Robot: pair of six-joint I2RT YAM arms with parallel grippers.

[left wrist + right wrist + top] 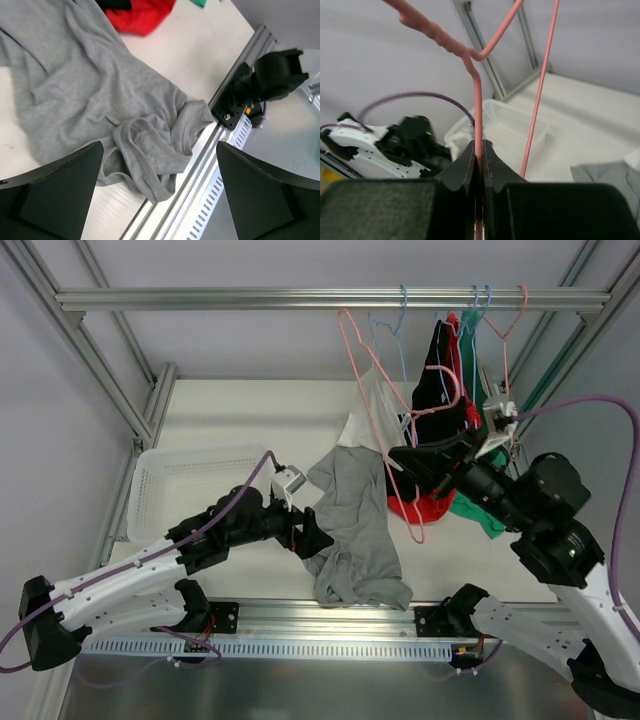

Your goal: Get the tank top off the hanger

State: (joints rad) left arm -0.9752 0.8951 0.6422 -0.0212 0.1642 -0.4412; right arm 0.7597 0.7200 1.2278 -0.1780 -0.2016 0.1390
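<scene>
The grey tank top [355,530] lies crumpled on the table, off the hanger, with its straps bunched near the front rail [145,150]. My left gripper [310,535] stands wide open at the tank top's left edge, and nothing sits between its fingers [60,185]. The pink wire hanger [372,390] hangs bare from the top rail. My right gripper [405,458] is shut on the hanger's wire, and in the right wrist view the pink wire [477,100] runs straight down into that gripper [479,147].
A white basket [185,480] sits at the table's left. Black, red and green garments [440,380] hang on other hangers from the rail [300,298], and a white garment [365,425] hangs behind the pink hanger. A red cloth [135,17] hangs to the right of the tank top.
</scene>
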